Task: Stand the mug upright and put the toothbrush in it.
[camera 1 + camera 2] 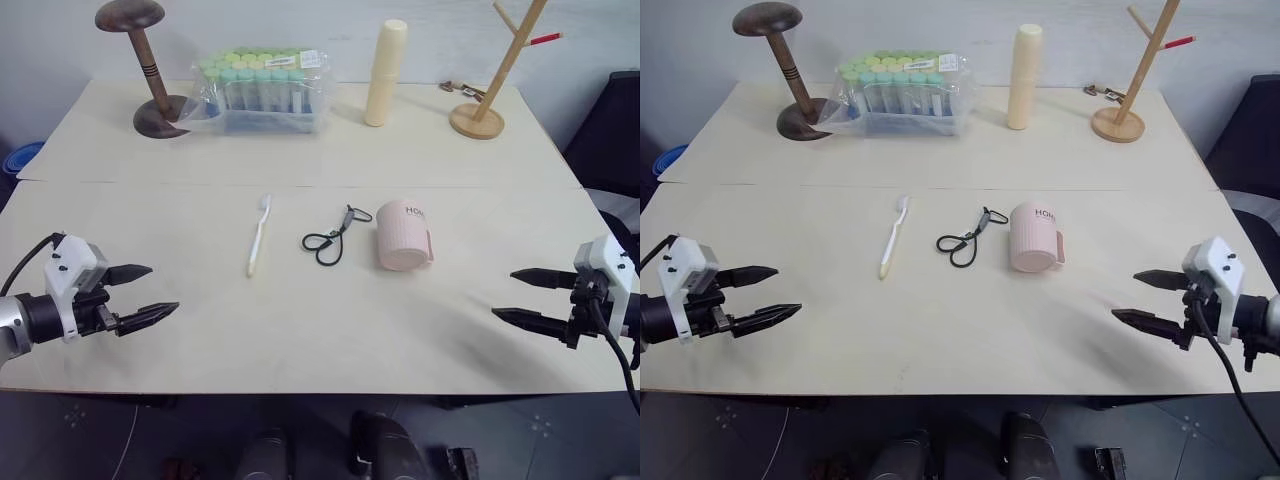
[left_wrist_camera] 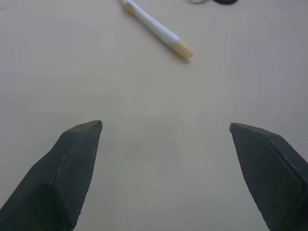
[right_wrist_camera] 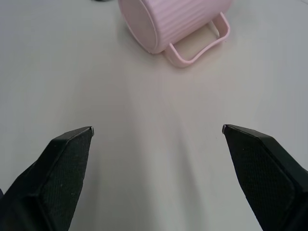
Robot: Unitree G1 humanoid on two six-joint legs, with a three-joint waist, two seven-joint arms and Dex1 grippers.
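Tabletop (image 1: 300, 330) of pale wood is taking up most of the head views, with everything lying or standing on it. Along its far edge a clear plastic pack of capped tubes (image 1: 262, 92) is sitting beside a dark wooden stand (image 1: 150, 70) with a mushroom-shaped top, and further right a tall cream cylinder (image 1: 385, 73) is standing next to a light wooden branch rack (image 1: 495, 75).

Nearer the middle, the mug (image 1: 404, 236) — pale pink, ribbed, "HOME" on its side — is lying on its side with the handle toward the right edge of the table; in the right wrist view its base (image 3: 139, 21) is facing the camera. Just left of it a looped black cord with a clip is lying, apart from the mug. Further left the toothbrush (image 1: 259, 235) is lying flat, bristle end away from the robot, yellowish handle end nearer.

Left gripper (image 1: 142, 294) is hovering over the near left part of the table, fingers spread wide and holding nothing. Right gripper (image 1: 520, 296) is hovering at the near right — fingers likewise spread, empty, well apart from the mug.
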